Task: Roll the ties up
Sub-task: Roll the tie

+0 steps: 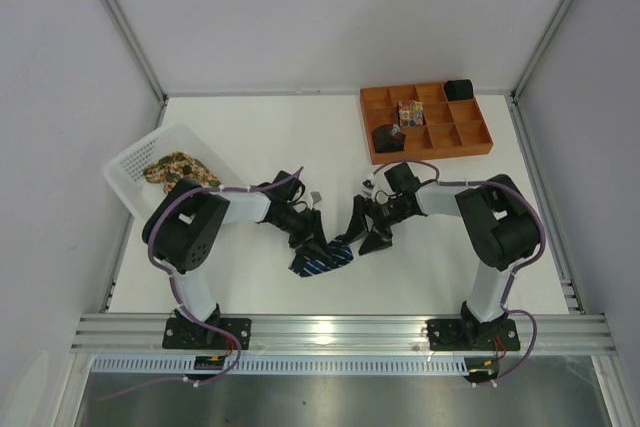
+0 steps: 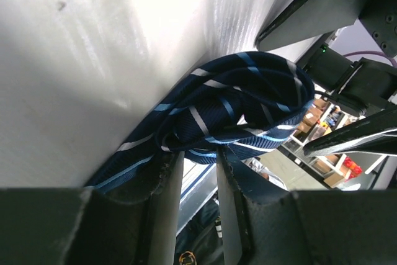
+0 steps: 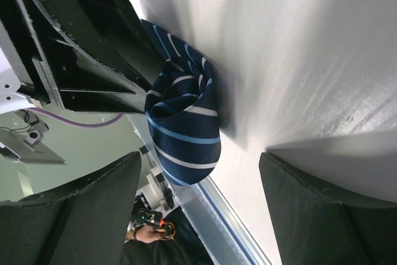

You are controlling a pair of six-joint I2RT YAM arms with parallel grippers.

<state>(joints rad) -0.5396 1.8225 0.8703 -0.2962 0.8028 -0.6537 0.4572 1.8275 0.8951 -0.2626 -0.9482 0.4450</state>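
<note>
Tan tie (image 1: pixel 180 168) lies in the basket (image 1: pixel 128 159). Left gripper (image 2: pixel 198 164) pinches the navy tie (image 2: pixel 248 100), loosely coiled on the table. Right gripper (image 1: pixel 367 229) gapes just beside it. The cloth looks soft, light and slippery, likely to uncoil; best pinched across the coil's layers.
</note>
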